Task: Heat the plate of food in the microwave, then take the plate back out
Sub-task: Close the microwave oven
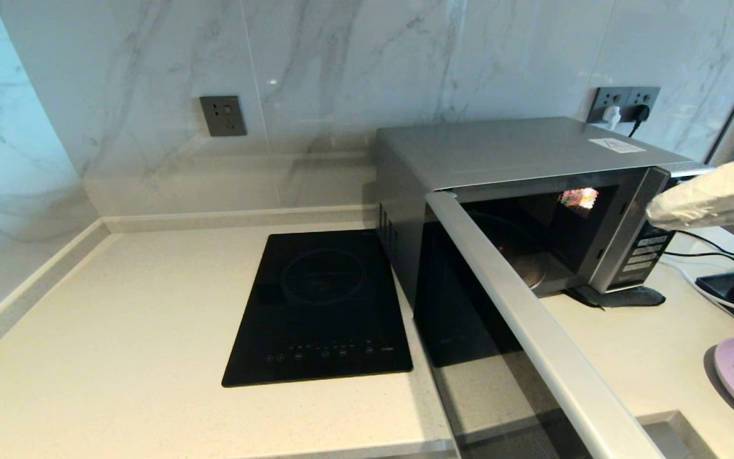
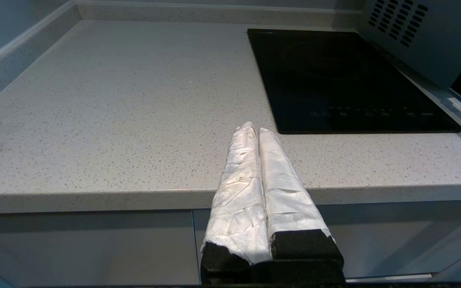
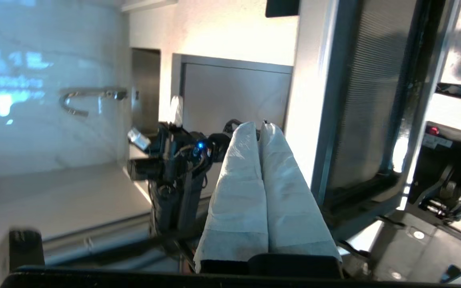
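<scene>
- We are looking at a home-style kitchen: a pale speckled countertop [image 1: 118,306] is running along marble-look wall panels [image 1: 341,64] across the top of the frame.
- A black induction hob [image 1: 322,312] is sitting flush in the counter at centre.
- A microwave [image 1: 501,153] is standing at right, plugged in near wall sockets [image 1: 625,102] at upper right.

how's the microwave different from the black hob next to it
The microwave is a tall silver-grey box standing on the counter; the hob is a flat black slab level with the counter. The microwave has a swung-open door and a button panel on its front; the hob's controls sit along its near edge. Both are rectangular with dark glass.
</scene>
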